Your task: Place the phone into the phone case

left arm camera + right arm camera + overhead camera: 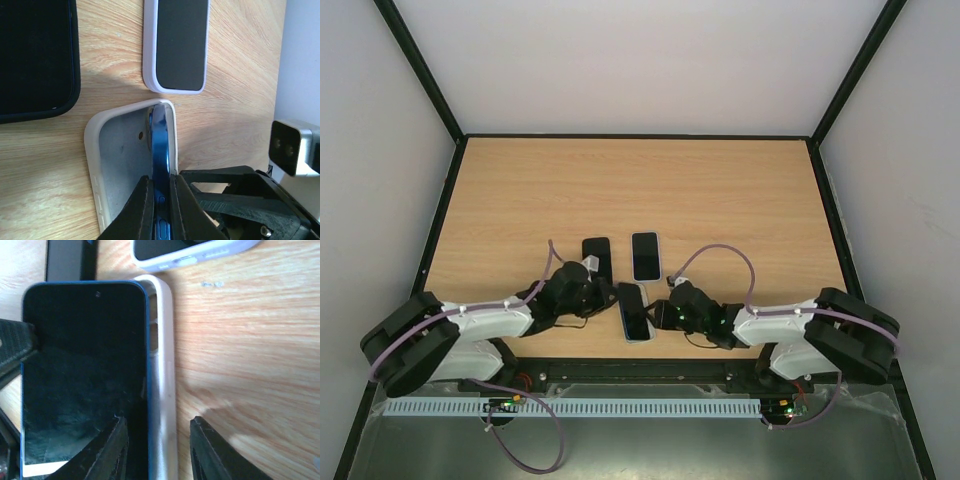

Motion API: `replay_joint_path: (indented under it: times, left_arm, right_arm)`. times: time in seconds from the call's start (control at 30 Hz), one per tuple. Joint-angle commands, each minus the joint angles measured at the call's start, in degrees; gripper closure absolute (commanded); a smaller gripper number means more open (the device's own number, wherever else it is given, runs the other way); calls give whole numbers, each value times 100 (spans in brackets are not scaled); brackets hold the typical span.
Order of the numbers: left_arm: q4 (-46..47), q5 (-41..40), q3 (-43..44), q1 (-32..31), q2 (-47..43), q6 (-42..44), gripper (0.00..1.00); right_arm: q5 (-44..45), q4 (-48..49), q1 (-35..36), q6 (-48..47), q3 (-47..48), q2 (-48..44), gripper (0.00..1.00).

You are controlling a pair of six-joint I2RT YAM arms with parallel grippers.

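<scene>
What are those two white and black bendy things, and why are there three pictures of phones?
Those are two robot arms on a wooden table. One picture is taken from above. The other two come from small cameras on each arm's wrist, so things look very close.

On the table lie a black phone and a phone in a pale case. Nearer the arms is a blue phone with a white case under it.

The left gripper pinches the blue phone by one long edge, tilting it into the white case. The right gripper has its fingers apart around the case's edge; whether it is touching is hard to tell. The phone isn't fully in yet.
</scene>
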Motion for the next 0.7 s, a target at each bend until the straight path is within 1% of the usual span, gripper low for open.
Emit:
replay_joint_path:
  times: [0.0,0.13,0.27,0.3,0.37,0.5,0.67]
  left_arm:
    - [220,-136,25,8,328,75,96]
    - [273,-265,103,-56,594,66,96]
    - [490,-293,-3,-89,759,-58,96]
    - [528,-305,-27,-110,773,-90,94]
    - [470,-328,24,-129,776,-113,89]
    - [-22,-478,149,-144,645,-4,78]
    - [-529,-571,207,-140,403,144,64]
  right_arm:
    - [-102,811,-16,140,-204,364,66]
    - [-271,1264,-18,367,-341,499,71]
    - [-200,1351,-22,556,-456,301,73]
    - [-173,1364,-16,601,-487,243,74]
    - [-113,1386,-15,707,-551,137,75]
    - [27,1294,-21,775,-593,-31,75]
    - [6,1220,-16,779,-612,24,75]
